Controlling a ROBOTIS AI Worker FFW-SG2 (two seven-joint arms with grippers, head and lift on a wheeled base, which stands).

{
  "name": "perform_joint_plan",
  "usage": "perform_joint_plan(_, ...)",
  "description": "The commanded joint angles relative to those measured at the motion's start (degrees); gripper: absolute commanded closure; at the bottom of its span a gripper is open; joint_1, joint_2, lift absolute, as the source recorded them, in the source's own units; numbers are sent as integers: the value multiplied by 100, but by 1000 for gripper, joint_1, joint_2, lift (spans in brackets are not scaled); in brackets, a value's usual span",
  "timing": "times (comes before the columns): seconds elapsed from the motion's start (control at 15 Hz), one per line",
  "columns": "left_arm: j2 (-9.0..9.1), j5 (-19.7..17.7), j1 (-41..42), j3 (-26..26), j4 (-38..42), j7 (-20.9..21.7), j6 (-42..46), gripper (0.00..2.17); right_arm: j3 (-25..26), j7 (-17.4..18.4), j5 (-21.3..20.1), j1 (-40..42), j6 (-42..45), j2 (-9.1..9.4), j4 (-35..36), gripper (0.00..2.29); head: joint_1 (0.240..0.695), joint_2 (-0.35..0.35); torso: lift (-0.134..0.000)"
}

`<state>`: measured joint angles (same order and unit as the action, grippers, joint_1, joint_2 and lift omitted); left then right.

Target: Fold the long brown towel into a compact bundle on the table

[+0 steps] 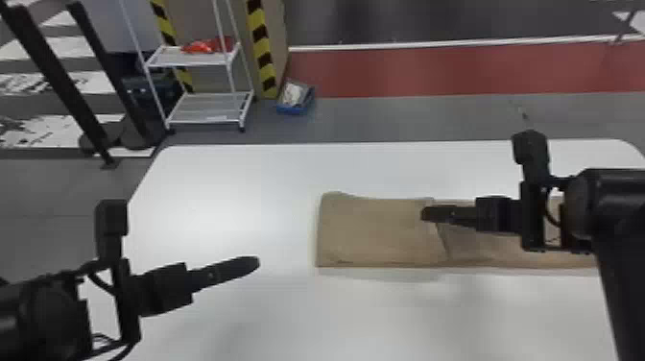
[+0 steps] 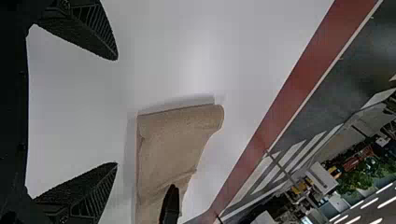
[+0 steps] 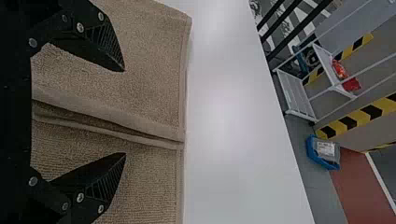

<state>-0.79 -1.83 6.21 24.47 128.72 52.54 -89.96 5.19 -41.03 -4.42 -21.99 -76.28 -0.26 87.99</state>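
In the head view the brown towel [image 1: 374,235] is lying inside the table's [image 1: 216,177] far edge, left end doubled over, the right gripper [image 1: 423,214] hovering above, the left gripper [image 1: 258,262] well apart; in the left wrist view jaws are gaping wide; in the right wrist view jaws are standing wide over folds, a rack [image 3: 293,93] rising beyond

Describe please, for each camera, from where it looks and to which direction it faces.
Head view: on the head, facing forward and down at the table and towel; left tool and right tool show, with parts of both arms.
Left wrist view: on the left wrist, facing across the table toward the towel's left end; its open fingers show, the right tool's tip farther off.
Right wrist view: on the right wrist, over the towel, facing the rack; its open fingers show.
Head and right wrist views share the rack.
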Motion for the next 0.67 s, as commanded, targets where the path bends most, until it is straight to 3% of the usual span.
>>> perform_joint_plan(0.0,0,7,3,5,-5,-7,-7,80,0,33,-7,-95,3,32,-159,296,695,112,-125)
perform_joint_plan(0.6,9,7,47,5,-31,-7,-7,80,0,42,108,-166,56,32,-300,765,695,113,-125)
